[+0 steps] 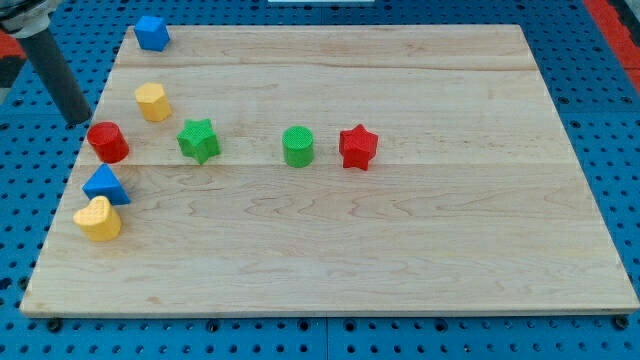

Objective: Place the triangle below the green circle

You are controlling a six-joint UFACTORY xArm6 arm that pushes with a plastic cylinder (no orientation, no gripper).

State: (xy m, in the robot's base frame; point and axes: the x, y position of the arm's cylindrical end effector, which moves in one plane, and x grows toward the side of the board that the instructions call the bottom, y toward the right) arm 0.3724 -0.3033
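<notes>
Eight blocks sit on your wooden board (400,260). Your blue triangle (105,185) lies near the view's left edge, touching the yellow heart (98,220) just below it, with the red cylinder (108,142) just above. The green circle (298,146) stands mid-board, well apart from the triangle, between the green star (198,140) and the red star (357,147). The yellow hexagon (152,102) and blue cube (151,32) sit toward the view's top left. My tip (80,120) rests off the board's left edge, near the red cylinder. You have no claw here: only a plain rod.

Pale wooden board (420,250), smooth-grained; blocks look like matt plastic.
</notes>
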